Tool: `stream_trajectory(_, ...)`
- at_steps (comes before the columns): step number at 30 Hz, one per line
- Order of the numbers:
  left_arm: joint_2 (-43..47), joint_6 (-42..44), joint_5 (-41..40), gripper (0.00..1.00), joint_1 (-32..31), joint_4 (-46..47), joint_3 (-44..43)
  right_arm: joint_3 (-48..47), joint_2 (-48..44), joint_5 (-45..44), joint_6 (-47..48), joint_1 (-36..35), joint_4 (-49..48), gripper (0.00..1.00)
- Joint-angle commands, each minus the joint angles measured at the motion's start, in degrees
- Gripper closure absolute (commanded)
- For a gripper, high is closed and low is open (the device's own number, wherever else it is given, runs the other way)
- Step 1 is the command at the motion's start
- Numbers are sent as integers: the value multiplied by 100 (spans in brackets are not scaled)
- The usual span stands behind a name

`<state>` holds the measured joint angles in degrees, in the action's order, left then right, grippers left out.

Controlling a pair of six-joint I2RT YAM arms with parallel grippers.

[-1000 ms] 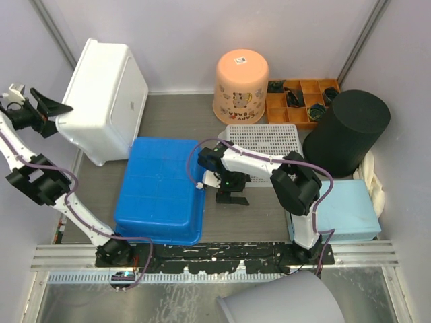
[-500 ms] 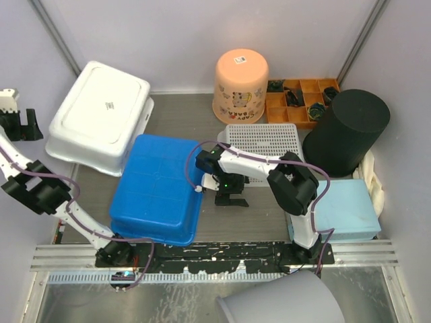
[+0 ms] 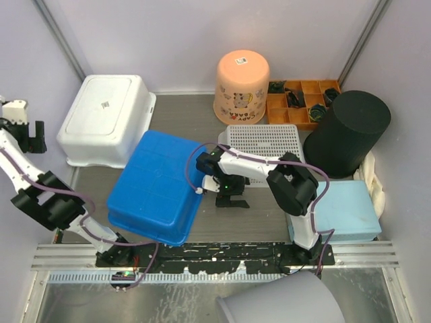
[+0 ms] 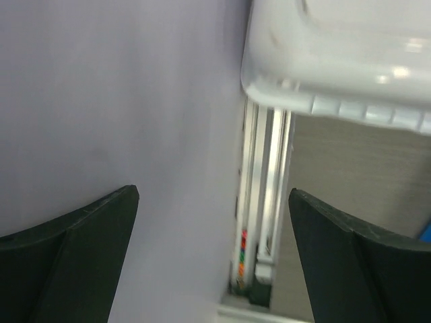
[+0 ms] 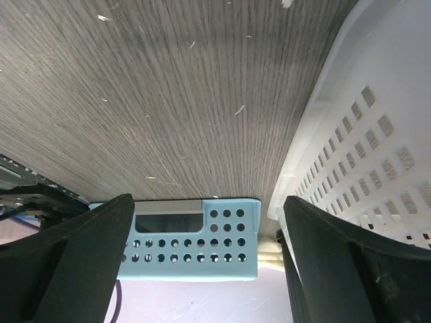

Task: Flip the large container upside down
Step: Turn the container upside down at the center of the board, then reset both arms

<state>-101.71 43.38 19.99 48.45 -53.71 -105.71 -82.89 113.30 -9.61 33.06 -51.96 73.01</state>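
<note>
The large white container rests bottom-up at the back left, just beside a tilted blue bin. It looks light, stiff and smooth-sided, so its moulded rim is probably the surest hold. The grey wood-grain surface is crowded and closely walled. The left gripper is spread wide and empty by the left wall, and the right gripper gapes equally wide.

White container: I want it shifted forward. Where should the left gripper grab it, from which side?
Probably the flared rim of the white container, approached from its left, where the open left gripper sits. It lies bottom-up, so its broad smooth base offers no pinch.
</note>
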Motion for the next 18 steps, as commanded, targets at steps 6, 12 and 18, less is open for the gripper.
stream_trajectory(6,1804,-997,547,2,1313,-3370,-2148,832,-1292,-791,-65,-20,-336,0)
stream_trajectory(12,3047,-1659,1997,2,1309,-3820,-1591,988,-2698,-1387,-384,-20,-1852,0)
stream_trajectory(18,4272,-1657,3006,2,1315,-4026,-260,926,-3763,-1455,-1013,267,-3382,0)
